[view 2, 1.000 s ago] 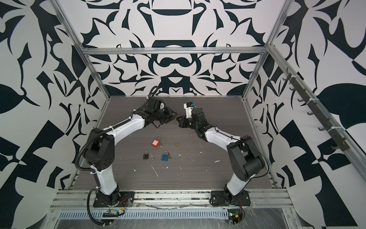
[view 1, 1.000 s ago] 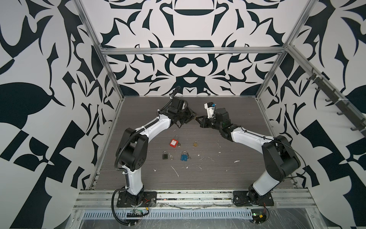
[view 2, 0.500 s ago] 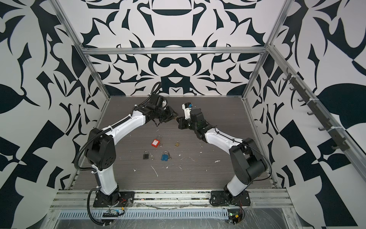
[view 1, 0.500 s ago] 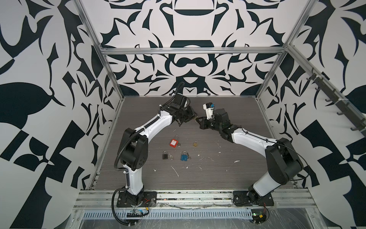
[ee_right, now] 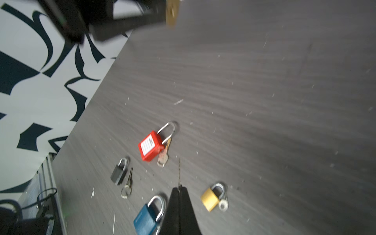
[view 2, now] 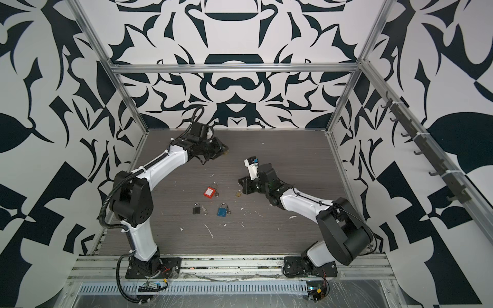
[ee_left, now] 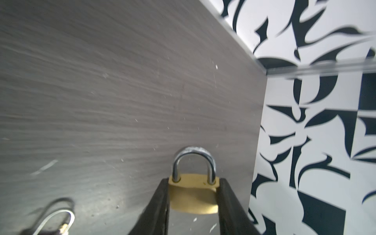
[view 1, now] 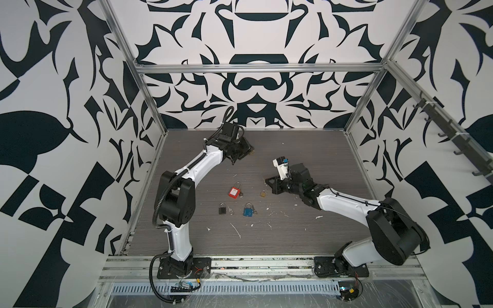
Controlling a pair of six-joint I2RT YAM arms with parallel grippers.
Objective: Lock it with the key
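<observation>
Alignment is no longer mattering here: the left claw (view 1: 248, 150) is grasping the brass padlock (ee_left: 193, 195) by its flanks, holding it off the worktop (view 1: 306, 149) in the upper middle of a top view, while the right claw (view 1: 267, 182), lower in that view, is clenching a thin key (ee_right: 179, 171). With the two sitting well apart, the key work is probably done, and the arms are needing to be putting the lock and the key down next.

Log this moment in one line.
left fingers: shut on brass lock | right fingers: shut on key | table: red lock, black lock, blue lock, second brass lock | step: key already drawn back out of the lock
</observation>
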